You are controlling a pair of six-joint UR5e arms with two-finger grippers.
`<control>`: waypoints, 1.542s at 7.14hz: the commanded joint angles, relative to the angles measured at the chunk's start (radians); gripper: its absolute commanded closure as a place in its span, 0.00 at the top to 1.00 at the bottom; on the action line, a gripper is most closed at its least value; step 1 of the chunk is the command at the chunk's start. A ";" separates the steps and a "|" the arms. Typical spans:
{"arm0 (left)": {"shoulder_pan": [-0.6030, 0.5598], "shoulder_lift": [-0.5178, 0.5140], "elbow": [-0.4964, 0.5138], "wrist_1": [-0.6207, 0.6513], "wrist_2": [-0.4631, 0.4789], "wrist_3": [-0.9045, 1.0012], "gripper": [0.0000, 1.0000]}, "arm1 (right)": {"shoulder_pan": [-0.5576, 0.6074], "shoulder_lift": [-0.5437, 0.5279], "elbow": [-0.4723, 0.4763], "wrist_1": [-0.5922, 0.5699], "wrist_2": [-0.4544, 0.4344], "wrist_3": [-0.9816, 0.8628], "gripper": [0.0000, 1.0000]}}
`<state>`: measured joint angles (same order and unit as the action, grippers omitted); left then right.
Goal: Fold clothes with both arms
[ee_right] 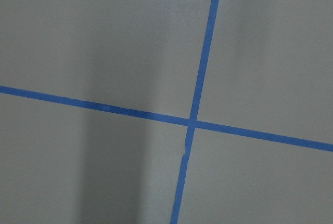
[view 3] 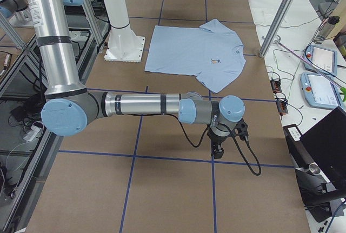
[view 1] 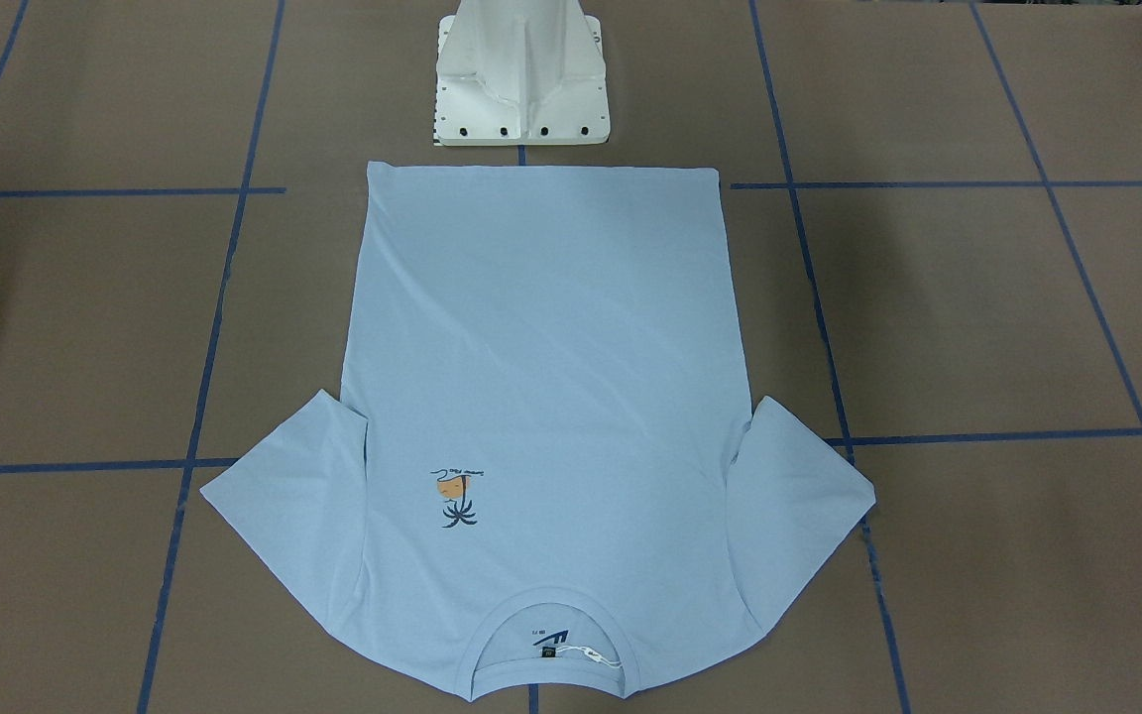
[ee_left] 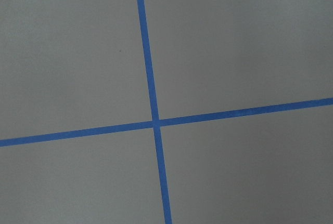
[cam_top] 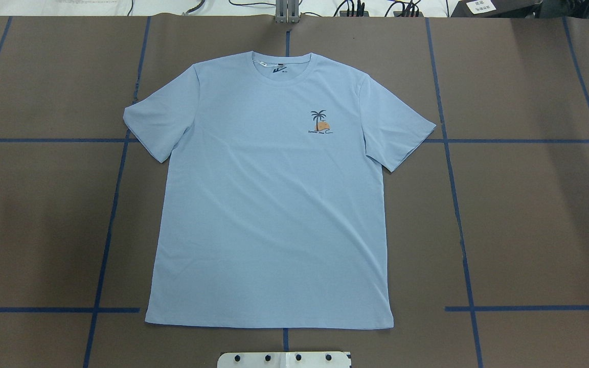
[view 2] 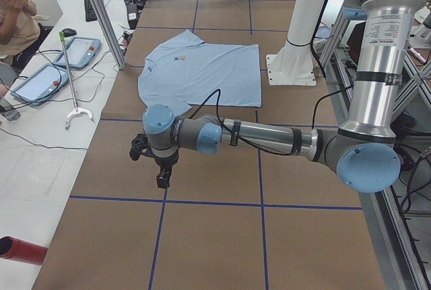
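Note:
The light blue T-shirt (cam_top: 274, 204) lies flat and spread out, print side up, in the middle of the brown table, collar at the far side from the robot. It also shows in the front-facing view (view 1: 541, 337) and both side views (view 2: 202, 68) (view 3: 189, 49). My left gripper (view 2: 163, 181) hangs over bare table well away from the shirt. My right gripper (view 3: 218, 152) hangs over bare table at the other end. I cannot tell whether either is open or shut. Both wrist views show only table and blue tape.
The white pedestal base (view 1: 521, 89) stands just behind the shirt's hem. Blue tape lines (cam_top: 458, 220) grid the table. A seated person (view 2: 13, 7), tablets (view 2: 50, 68) and a red cylinder (view 2: 20, 249) are beside the table. Metal posts (view 3: 281, 17) stand at its edges.

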<state>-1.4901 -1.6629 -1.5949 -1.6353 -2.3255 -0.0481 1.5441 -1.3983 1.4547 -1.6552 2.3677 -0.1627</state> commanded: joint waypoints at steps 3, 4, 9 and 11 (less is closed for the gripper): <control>-0.004 0.023 -0.030 0.006 0.008 -0.012 1.00 | -0.010 -0.030 0.019 0.061 0.082 0.015 1.00; 0.002 0.009 -0.039 0.003 0.009 -0.012 1.00 | -0.039 -0.039 0.015 0.098 0.084 0.017 1.00; 0.037 -0.012 -0.127 -0.034 -0.088 -0.032 1.00 | -0.373 0.037 0.004 0.488 0.007 0.651 1.00; 0.044 -0.024 -0.141 -0.060 -0.100 -0.039 1.00 | -0.465 0.138 0.009 0.566 -0.049 0.962 1.00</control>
<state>-1.4489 -1.6784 -1.7209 -1.6794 -2.4121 -0.0810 1.1492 -1.3216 1.4712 -1.1417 2.3641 0.5988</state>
